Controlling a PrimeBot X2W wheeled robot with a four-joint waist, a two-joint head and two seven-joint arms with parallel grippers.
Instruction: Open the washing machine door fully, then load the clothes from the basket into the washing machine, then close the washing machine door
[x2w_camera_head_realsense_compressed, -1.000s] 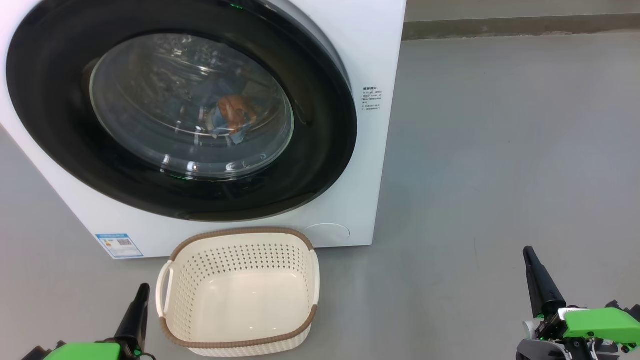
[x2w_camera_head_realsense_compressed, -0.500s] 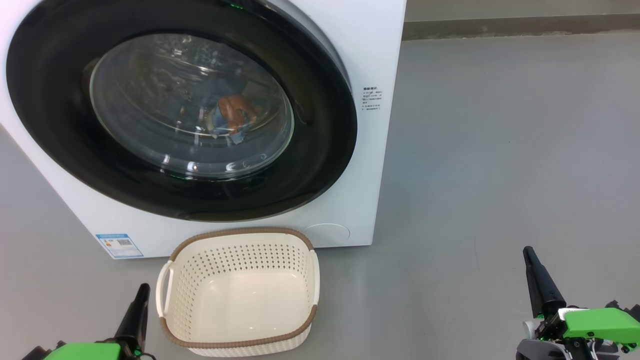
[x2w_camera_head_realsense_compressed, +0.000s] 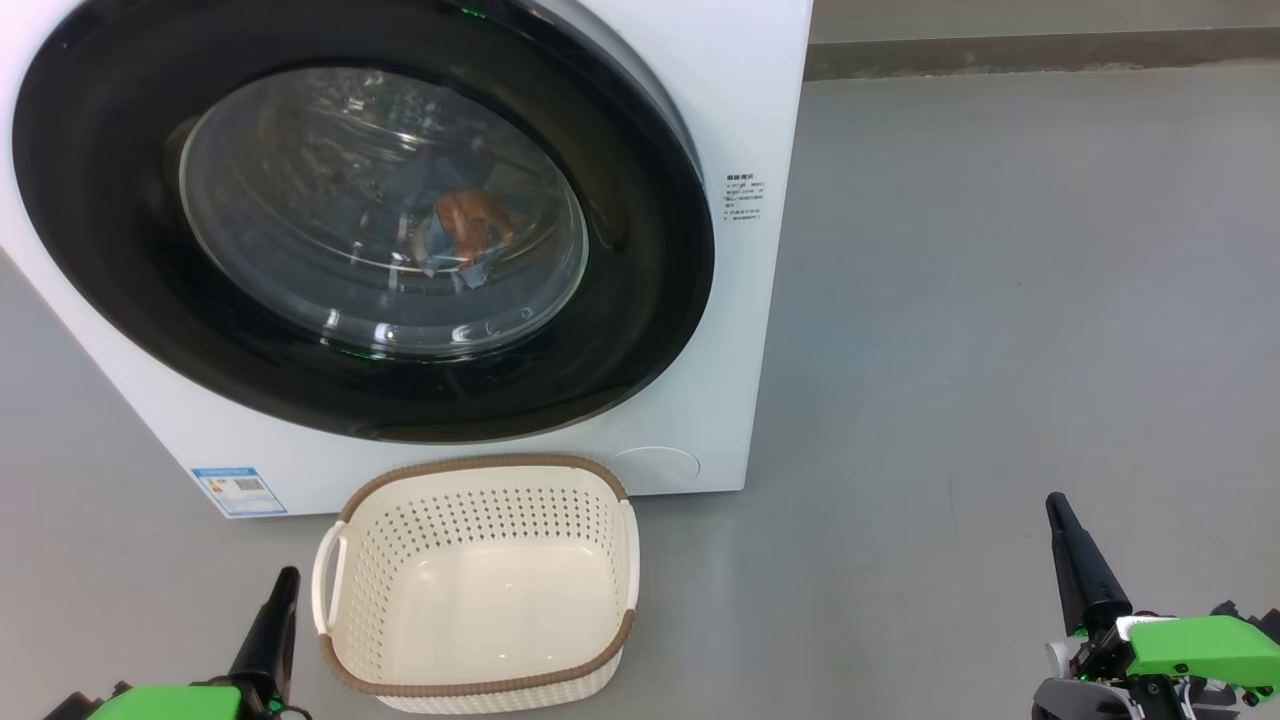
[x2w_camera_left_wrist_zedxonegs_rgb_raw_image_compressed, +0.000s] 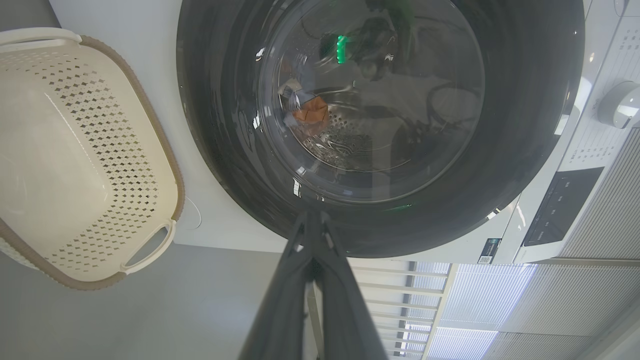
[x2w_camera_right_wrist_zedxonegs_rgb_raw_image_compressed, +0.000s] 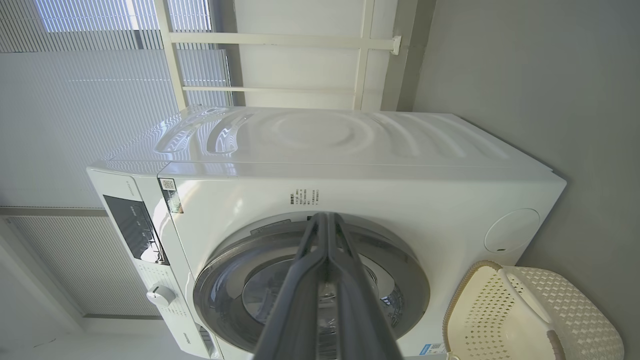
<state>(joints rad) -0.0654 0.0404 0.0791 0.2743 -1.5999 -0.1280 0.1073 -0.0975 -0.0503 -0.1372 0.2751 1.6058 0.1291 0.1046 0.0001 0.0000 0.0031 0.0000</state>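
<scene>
Floor: bare grey floor (x2w_camera_head_realsense_compressed: 1000, 300), open space to the right.
Washer: white washer (x2w_camera_head_realsense_compressed: 760, 100) far left, its front facing the robot.
Door: door (x2w_camera_head_realsense_compressed: 100, 300) looks shut flat on the front; no gap visible.
Clothes: clothes (x2w_camera_head_realsense_compressed: 470, 225) are behind the glass, in the drum; orange and blue showing.
Basket: basket (x2w_camera_head_realsense_compressed: 480, 465) on the floor just in front of the washer, empty; can't tell if it touches.
Left gripper: left gripper (x2w_camera_head_realsense_compressed: 283, 590) near left, just left of the basket; fingers pressed together, nothing held.
Right gripper: right gripper (x2w_camera_head_realsense_compressed: 1058, 515) near right, well clear of the washer; fingers pressed together, nothing held.
Key relation: door lies far from and above both jaws. The left arm is nearer; the right is off to the side. The door is round, so it has no long axis.
Stage: I judge all three steps done. At most a latch-check push is left, and that suits the left arm.
Change: none from the earlier frames; nothing moved.
</scene>
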